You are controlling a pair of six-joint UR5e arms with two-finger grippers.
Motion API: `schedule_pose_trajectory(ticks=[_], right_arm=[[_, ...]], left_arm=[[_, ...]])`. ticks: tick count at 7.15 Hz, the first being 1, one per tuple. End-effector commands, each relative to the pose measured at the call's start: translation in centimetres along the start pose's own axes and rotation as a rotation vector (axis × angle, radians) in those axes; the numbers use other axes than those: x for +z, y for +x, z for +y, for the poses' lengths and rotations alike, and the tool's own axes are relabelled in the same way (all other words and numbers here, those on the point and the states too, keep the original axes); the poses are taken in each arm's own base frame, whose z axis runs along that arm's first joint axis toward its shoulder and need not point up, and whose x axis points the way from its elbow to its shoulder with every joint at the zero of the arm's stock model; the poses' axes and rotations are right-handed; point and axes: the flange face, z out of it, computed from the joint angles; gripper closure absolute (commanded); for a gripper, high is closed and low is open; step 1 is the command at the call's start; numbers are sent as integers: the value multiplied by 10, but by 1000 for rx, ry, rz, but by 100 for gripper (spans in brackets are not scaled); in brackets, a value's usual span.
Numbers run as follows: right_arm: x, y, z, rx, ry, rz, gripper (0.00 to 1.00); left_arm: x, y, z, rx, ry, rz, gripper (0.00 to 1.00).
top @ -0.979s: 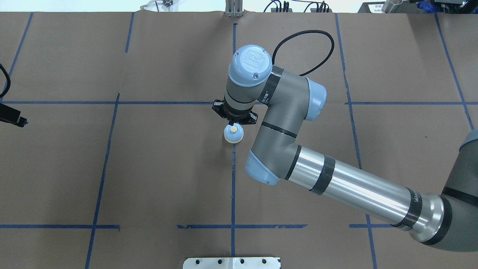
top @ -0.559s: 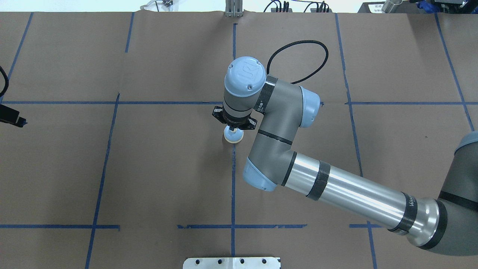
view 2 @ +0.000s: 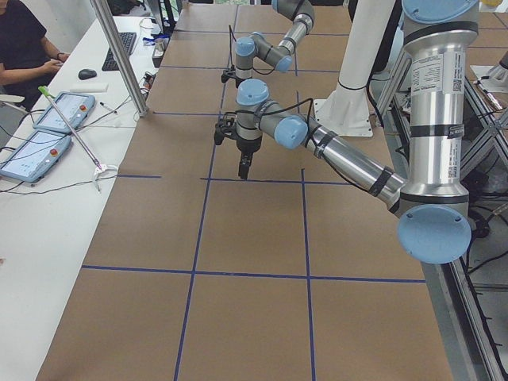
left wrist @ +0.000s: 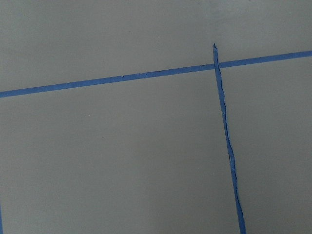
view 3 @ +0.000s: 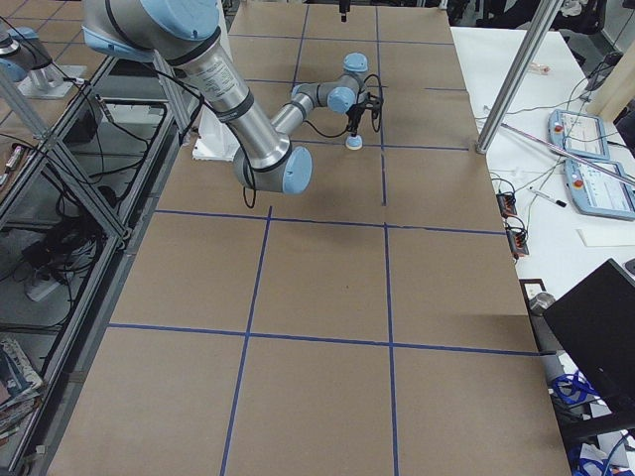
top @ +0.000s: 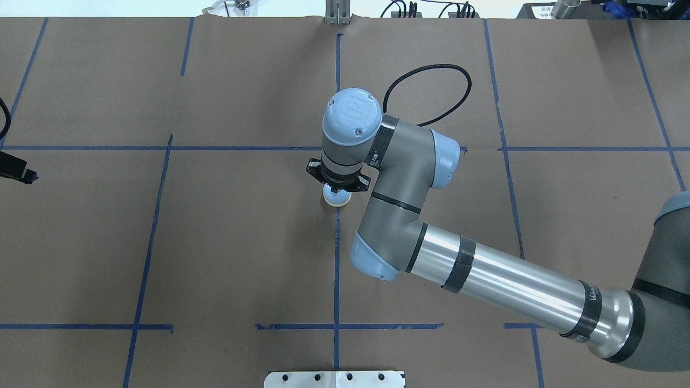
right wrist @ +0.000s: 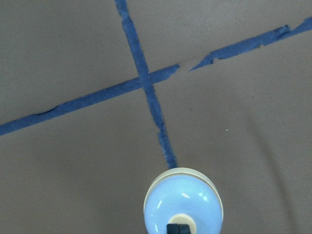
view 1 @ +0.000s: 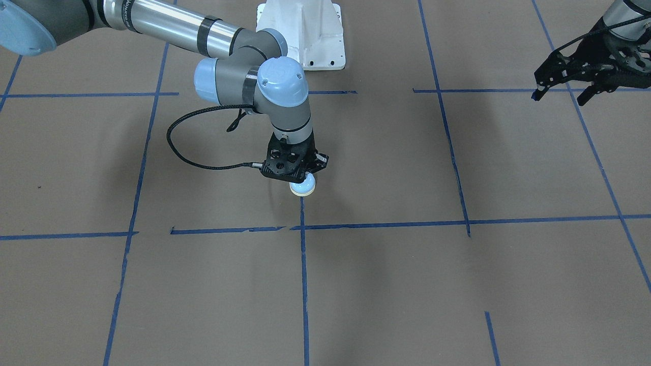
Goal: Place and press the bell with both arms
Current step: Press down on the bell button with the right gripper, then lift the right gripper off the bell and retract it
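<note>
The small light-blue bell (top: 337, 199) with its cream base stands on the brown table partway along a blue tape line; it also shows in the front view (view 1: 303, 189) and the right wrist view (right wrist: 183, 202). My right gripper (right wrist: 179, 228) is shut, and its joined fingertips rest on the bell's cream button. From the front, the right gripper (view 1: 304, 179) stands upright over the bell. My left gripper (view 1: 559, 96) hangs high over the table's left side, far from the bell. It looks open and empty.
The white bolted pedestal (view 1: 305, 35) stands behind the bell on the robot's side. A black cable loop (view 1: 175, 147) hangs off the right wrist. Blue tape lines (left wrist: 122, 78) grid the brown paper. A side desk holds tablets (view 2: 55, 111), and a metal post (view 2: 119, 55) stands at the table's edge.
My right gripper was already over the bell and has come straight down onto the button, now covered. The left gripper has barely moved.
</note>
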Motion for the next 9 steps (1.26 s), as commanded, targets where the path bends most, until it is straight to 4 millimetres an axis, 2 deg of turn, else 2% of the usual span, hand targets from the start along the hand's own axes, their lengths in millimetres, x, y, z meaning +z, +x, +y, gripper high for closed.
schedule_pose_trajectory(ticks=[1,2,4,5,6,7,8,9], right_arm=[[-53,21,-16,19,25,-30,100],[-91,64,-32,28,39,-69,100],[-162,172,-84,1,18,-127,99],[-178,223,-110,-54,3,-120,99],[-188,280,-142,-118,-9,-102,98],[-198,343,-171,-191,-3,-78,97],[-219,418,-200,-240,6,-66,97],[-233,486,-218,-290,15,-57,97]], left_arm=[[0,0,1,0,0,0,0],[0,-2,2,-2,-2,-2,0],[4,-12,6,-8,-13,-14,0],[8,-20,12,-7,-29,-22,0],[7,-38,19,42,-35,-36,0],[0,-60,27,67,-43,-26,0],[-4,-81,29,93,-54,2,0],[-10,-104,36,120,-48,-7,0]])
